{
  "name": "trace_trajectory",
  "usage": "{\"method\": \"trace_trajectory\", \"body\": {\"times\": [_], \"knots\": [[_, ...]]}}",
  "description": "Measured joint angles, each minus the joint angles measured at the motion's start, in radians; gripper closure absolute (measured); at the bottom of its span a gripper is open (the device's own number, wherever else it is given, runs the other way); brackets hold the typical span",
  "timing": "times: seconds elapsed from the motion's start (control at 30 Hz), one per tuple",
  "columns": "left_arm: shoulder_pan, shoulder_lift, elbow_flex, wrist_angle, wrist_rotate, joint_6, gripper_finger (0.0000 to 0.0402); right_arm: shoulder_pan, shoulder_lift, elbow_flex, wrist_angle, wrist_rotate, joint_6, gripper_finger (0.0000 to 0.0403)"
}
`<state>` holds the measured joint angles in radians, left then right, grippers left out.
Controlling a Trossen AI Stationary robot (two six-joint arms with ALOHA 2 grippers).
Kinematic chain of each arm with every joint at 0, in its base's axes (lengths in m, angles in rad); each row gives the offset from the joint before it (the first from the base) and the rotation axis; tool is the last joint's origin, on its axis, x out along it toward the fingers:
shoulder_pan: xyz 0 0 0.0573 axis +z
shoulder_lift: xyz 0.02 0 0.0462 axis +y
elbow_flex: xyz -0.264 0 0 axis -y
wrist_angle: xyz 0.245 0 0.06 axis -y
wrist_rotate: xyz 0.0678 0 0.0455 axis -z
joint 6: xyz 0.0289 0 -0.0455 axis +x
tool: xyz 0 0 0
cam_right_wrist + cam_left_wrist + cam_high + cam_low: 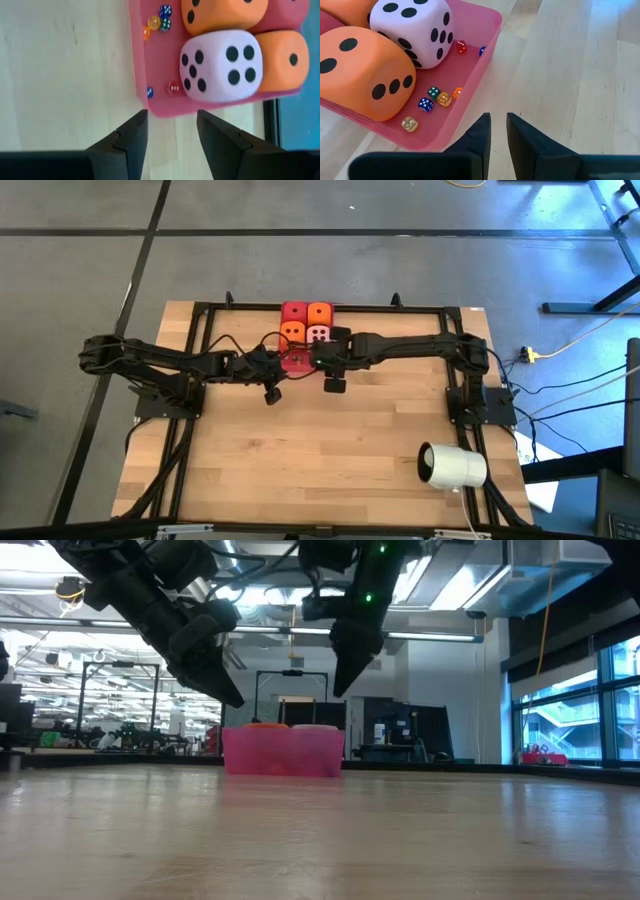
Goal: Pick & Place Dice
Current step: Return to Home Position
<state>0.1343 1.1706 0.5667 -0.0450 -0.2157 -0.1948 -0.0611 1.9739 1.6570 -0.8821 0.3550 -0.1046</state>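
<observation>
Four big soft dice sit in the pink tray [297,362] at the table's far middle: red [295,311], orange [320,312], orange [293,332] and pale pink [318,334]. The left wrist view shows an orange die [362,70] and the pale pink die [415,30]. The right wrist view shows the pale pink die [220,65] between two orange ones. My left gripper [498,122] hovers over the tray's near edge, empty, with only a narrow gap between its fingers. My right gripper [171,120] is open above a tray corner [165,107]. In the low view both hang above the tray [285,752].
Several tiny coloured dice [432,100] lie loose on the tray floor beside the big ones. A white cylinder [452,466] lies at the table's near right. A black frame [400,308] runs around the table's edges. Bare wood [320,450] fills the near half.
</observation>
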Motion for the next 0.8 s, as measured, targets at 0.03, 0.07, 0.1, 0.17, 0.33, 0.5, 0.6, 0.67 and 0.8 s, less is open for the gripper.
{"method": "trace_trajectory", "body": {"times": [0.03,0.07,0.1,0.17,0.33,0.5,0.6,0.67,0.8], "knots": [[0.0,0.0,0.0,0.0,0.0,0.0,0.0347,0.003,-0.001,0.018,-0.031,0.0,0.008,0.0231],[0.0,0.0,0.0,0.0,0.0,0.0,0.0346,0.006,-0.004,0.031,-0.056,0.0,0.008,0.0231],[0.0,0.0,0.0,0.001,0.0,0.0,0.0345,0.009,-0.008,0.038,-0.065,0.0,0.001,0.0231],[0.0,0.0,0.0,0.001,0.0,0.0,0.0344,0.015,-0.009,0.044,-0.063,0.004,-0.035,0.0231],[0.0,0.0,0.0,0.002,0.0,-0.003,0.0344,0.016,-0.01,0.052,-0.108,0.003,-0.021,0.0231],[0.0,0.0,0.001,0.003,0.0,-0.003,0.0344,0.028,-0.043,0.051,-0.332,0.003,0.067,0.0231],[0.0,0.0,0.001,0.003,0.0,-0.003,0.0341,0.038,-0.09,0.051,-0.397,0.003,0.075,0.0231],[0.0,0.0,0.001,0.002,0.0,-0.003,0.0341,0.042,-0.139,0.051,-0.413,0.006,0.081,0.0231],[0.0,0.0,0.001,0.003,0.0,-0.003,0.0343,0.052,-0.272,0.037,-0.426,0.062,0.139,0.0231]]}}
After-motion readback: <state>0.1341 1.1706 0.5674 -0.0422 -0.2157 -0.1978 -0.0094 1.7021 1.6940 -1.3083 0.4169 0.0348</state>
